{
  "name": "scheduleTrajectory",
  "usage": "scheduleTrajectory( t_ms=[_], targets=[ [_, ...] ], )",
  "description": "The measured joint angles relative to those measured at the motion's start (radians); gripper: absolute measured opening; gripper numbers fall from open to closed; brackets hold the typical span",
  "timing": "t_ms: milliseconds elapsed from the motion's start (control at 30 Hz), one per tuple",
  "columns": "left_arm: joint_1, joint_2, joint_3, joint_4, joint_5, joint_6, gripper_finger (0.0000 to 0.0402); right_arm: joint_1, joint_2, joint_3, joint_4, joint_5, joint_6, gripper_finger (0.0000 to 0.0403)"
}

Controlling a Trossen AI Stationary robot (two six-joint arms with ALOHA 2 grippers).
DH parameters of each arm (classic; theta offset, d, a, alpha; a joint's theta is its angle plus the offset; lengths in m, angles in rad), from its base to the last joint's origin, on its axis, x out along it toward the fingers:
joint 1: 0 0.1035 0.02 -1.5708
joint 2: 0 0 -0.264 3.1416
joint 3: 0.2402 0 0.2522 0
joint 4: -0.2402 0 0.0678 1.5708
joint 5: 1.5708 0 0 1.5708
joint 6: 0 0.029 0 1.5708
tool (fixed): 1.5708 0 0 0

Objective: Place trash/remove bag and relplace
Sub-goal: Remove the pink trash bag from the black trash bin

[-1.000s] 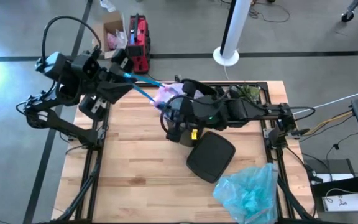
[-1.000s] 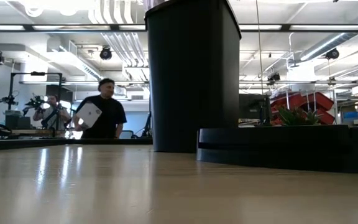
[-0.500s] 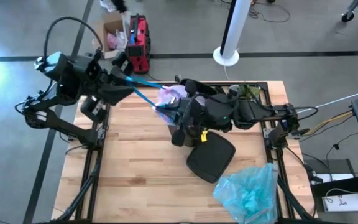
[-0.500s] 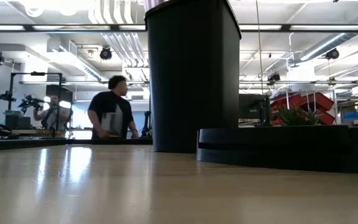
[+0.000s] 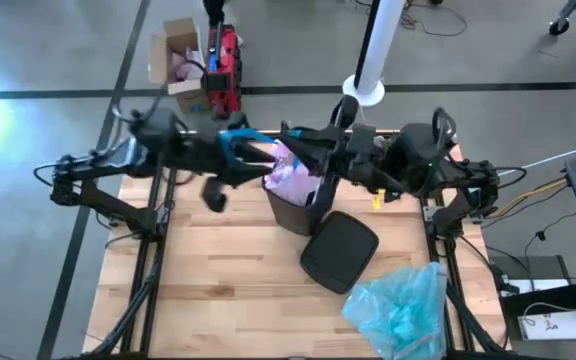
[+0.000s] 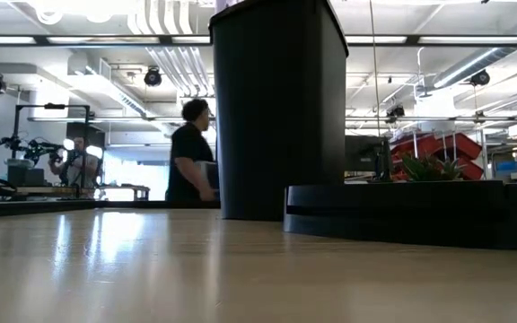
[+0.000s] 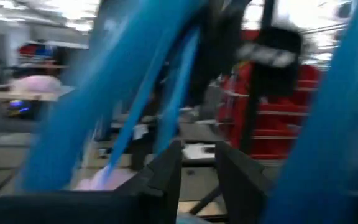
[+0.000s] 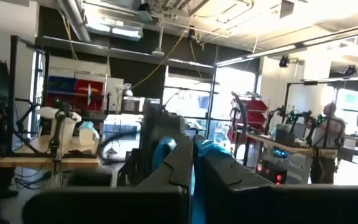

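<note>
Gripping the pink bag's blue ties, both our grippers, left narrowly parted, right closed, held them above the bin; replacement blue bag waited near the table's front right corner.

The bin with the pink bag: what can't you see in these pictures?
- Inside the bin: high view, pink bag and both arms cover it; low view, its dark wall blocks it.
- Left gripper: high view, motion blur; its wrist view is smeared by blue ties.
- Right gripper: high view, lost among dark arm parts.
</note>
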State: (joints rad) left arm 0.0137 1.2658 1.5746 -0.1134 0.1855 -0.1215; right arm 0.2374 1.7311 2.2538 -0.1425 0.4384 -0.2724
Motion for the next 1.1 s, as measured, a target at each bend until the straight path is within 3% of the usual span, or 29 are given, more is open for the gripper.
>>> scheduleTrajectory(
  t_ms=[200,600,833,1100],
  targets=[
    [0.0,0.059,-0.063,0.158,-0.012,0.006,0.0092,0.007,0.004,0.001,-0.012,-0.001,0.01,0.0002],
    [0.0,0.164,-0.066,-0.002,0.007,0.03,0.0067,0.037,0.004,0.015,-0.015,0.001,-0.002,0.0002],
    [0.0,0.158,-0.066,-0.125,0.007,0.061,0.0055,0.055,-0.008,0.015,-0.015,-0.001,-0.04,0.0002],
    [0.0,0.064,-0.066,-0.062,0.006,0.058,0.0049,0.055,-0.013,0.016,-0.046,0.001,-0.043,0.0002]
  ],
)
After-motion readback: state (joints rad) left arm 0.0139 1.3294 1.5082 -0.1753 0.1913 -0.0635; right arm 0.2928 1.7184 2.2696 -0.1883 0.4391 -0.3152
